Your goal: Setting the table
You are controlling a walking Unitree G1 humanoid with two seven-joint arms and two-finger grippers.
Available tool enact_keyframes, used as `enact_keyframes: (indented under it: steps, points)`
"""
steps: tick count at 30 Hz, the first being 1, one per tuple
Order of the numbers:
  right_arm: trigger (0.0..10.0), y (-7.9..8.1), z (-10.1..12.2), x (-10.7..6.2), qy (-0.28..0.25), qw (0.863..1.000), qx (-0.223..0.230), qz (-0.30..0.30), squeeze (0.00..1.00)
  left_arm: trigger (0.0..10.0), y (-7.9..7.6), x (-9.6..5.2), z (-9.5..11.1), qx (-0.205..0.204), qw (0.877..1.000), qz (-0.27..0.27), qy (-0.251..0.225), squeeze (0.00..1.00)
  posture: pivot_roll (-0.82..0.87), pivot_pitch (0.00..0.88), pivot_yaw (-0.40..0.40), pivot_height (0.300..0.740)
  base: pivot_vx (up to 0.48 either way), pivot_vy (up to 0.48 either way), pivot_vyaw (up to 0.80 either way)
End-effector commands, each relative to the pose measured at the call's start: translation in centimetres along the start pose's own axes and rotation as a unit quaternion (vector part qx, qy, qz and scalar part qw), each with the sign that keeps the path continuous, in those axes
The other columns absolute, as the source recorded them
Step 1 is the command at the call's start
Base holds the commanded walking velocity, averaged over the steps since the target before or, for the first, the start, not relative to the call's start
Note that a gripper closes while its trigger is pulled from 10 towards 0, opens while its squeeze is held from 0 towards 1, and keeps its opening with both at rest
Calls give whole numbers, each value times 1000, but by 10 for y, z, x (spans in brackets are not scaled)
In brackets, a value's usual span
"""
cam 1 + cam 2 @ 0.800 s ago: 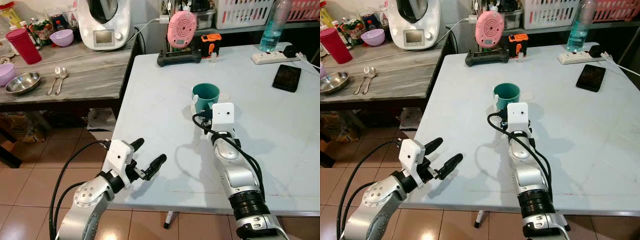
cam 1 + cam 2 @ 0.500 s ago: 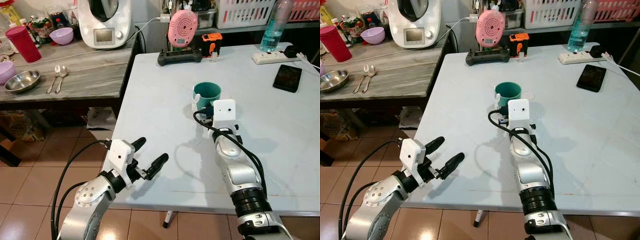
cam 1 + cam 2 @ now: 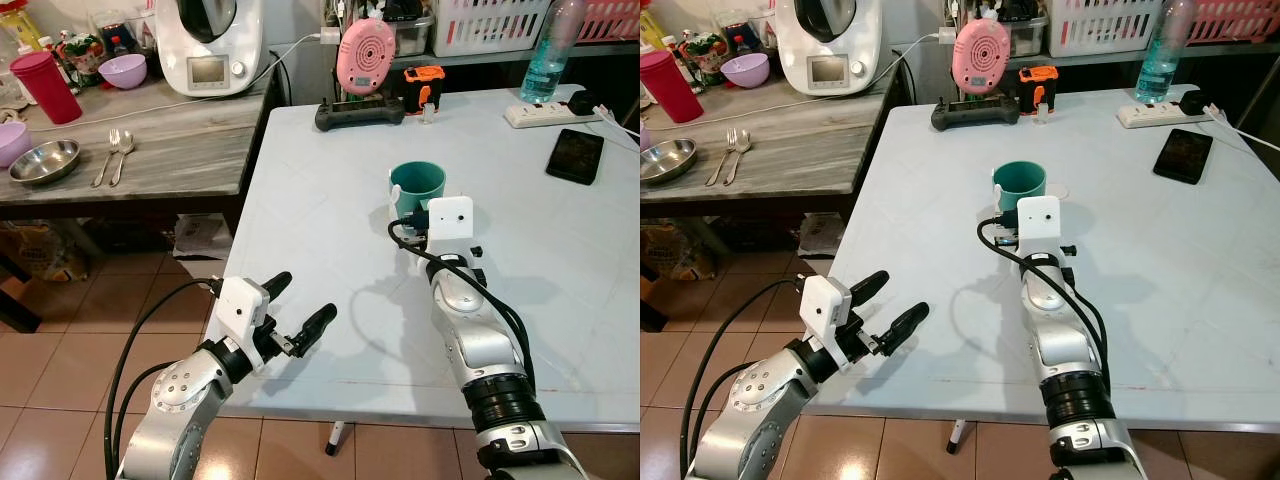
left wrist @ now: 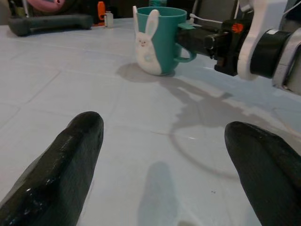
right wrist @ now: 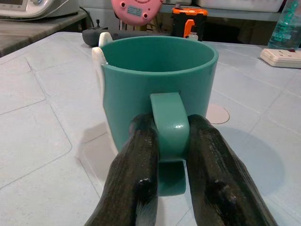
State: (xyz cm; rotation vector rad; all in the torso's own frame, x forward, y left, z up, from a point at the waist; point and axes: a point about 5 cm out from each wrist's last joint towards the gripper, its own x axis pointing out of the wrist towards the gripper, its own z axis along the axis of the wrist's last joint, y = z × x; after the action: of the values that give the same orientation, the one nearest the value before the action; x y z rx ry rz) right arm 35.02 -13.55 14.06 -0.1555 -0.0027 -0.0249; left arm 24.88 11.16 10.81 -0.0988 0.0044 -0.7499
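On the white tabletop stands the teal bunny mug, its handle pinched between the right gripper fingers. Left gripper hovers spread open at the near edge. Fork and spoon, steel bowl wait on the side counter; most setting seems left.

A round pink speaker stands at upper centre behind a black handheld controller. A flat black phone lies at right, near a white power strip.
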Motion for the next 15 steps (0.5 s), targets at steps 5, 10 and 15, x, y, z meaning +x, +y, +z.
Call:
enact_keyframes:
  steps: [5, 10, 15]
  points:
    - [0, -10, 4, -9, -17, 1000, 18, -13, 0, 10000, 23, -3, 4, 43, 993, 106, 5, 0, -147, 48, 101, 740, 0, 0, 0]
    - [10000, -21, 9, -23, -44, 998, 34, -26, 0, 10000, 38, -3, 5, 48, 985, 169, 9, 0, -152, 39, 107, 740, 0, 0, 0]
    - [10000, -29, 12, -39, -65, 997, 36, -33, 0, 10000, 47, -2, 7, 38, 982, 187, 12, 0, -165, 29, 117, 740, 0, 0, 0]
